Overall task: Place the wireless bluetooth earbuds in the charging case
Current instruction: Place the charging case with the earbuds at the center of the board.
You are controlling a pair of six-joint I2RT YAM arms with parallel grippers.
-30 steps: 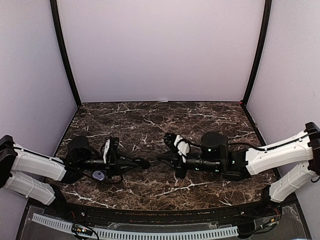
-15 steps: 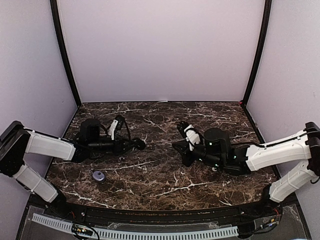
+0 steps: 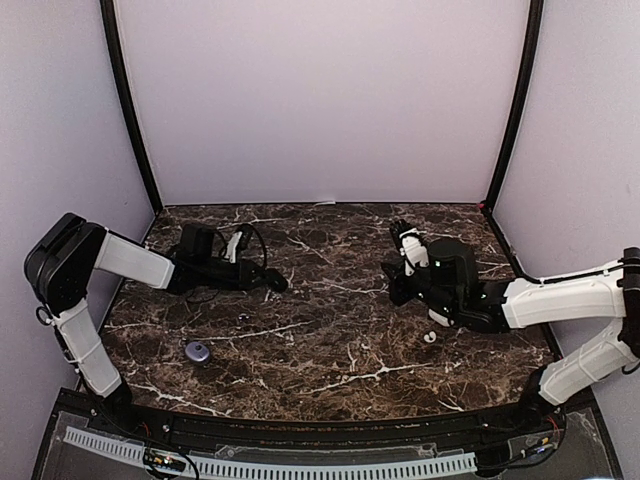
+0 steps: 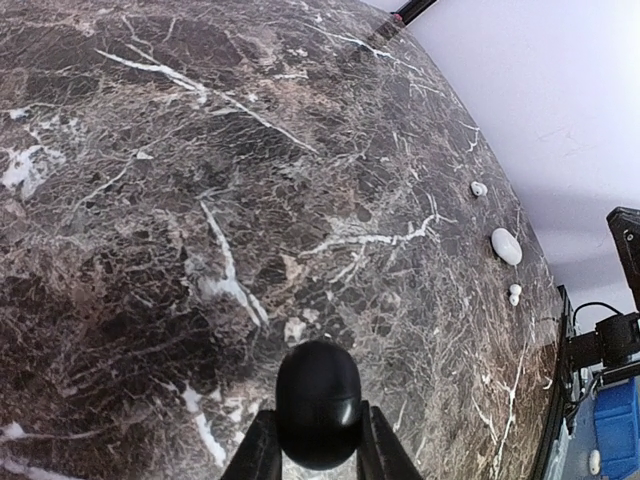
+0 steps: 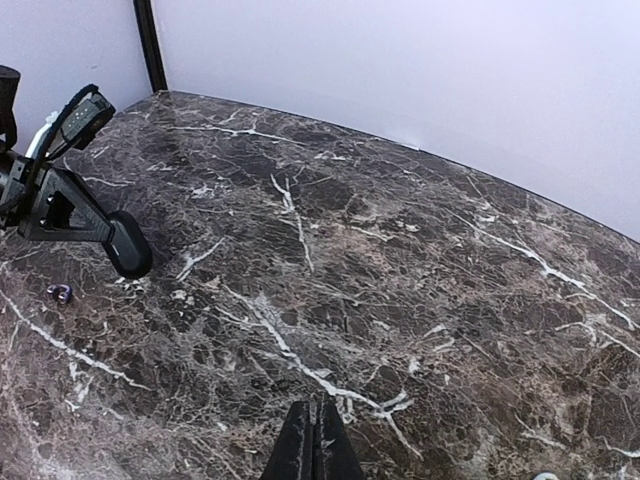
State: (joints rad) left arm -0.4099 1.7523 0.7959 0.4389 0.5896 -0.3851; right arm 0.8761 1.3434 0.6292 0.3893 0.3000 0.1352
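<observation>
Left wrist view, bottom centre: the left gripper (image 4: 316, 428) pinches the black charging case (image 4: 318, 385), probably carrying it away to set it down; the right gripper (image 5: 315, 440) is closed, empty.

Dark marble table (image 3: 330, 250), lilac walls (image 3: 320, 100), black corner posts (image 3: 131, 110), white slotted strip (image 3: 270, 466), possibly ducting.

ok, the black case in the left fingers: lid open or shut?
Shut. The black case is one smooth closed oval between the left fingers; no raised lid in either wrist view.
</observation>
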